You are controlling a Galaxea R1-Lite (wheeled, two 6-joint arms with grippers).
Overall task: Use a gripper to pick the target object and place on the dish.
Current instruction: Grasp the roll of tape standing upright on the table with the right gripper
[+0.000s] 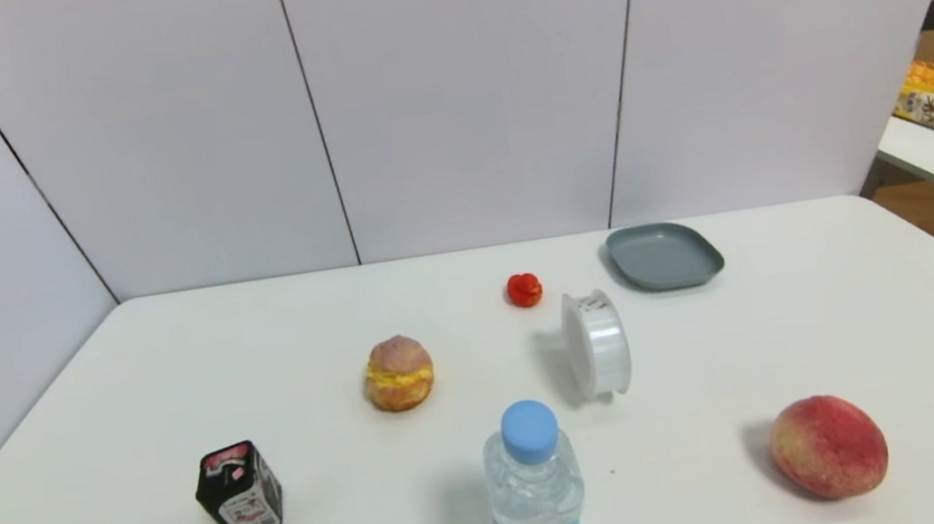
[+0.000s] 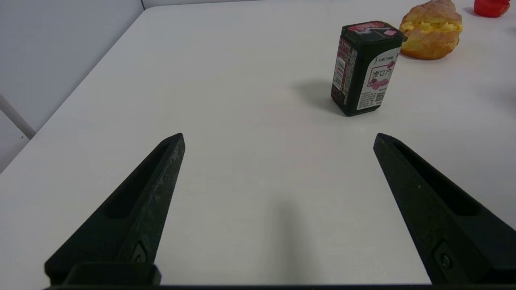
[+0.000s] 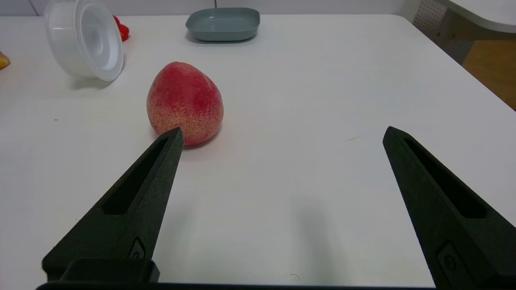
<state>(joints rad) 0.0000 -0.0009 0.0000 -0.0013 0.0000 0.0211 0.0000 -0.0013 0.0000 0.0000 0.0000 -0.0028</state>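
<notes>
The target object, a translucent white spool (image 1: pixel 595 343) (image 3: pixel 84 38), stands on its edge near the middle of the white table. The grey-blue dish (image 1: pixel 664 255) (image 3: pixel 223 24) lies empty just behind it, to the right. Neither arm shows in the head view. My right gripper (image 3: pixel 282 135) hovers open over bare table at the near right, with nothing between its jaws; the peach lies just beyond one fingertip. My left gripper (image 2: pixel 279 139) hangs open and empty over the near left of the table, short of the black box.
A peach (image 1: pixel 828 446) (image 3: pixel 185 102) lies at the near right. A water bottle with a blue cap (image 1: pixel 536 494) stands in front of the spool. A black box (image 1: pixel 239 491) (image 2: pixel 366 67), a cream puff (image 1: pixel 398 372) (image 2: pixel 431 29) and a small red object (image 1: pixel 524 289) are farther left and back.
</notes>
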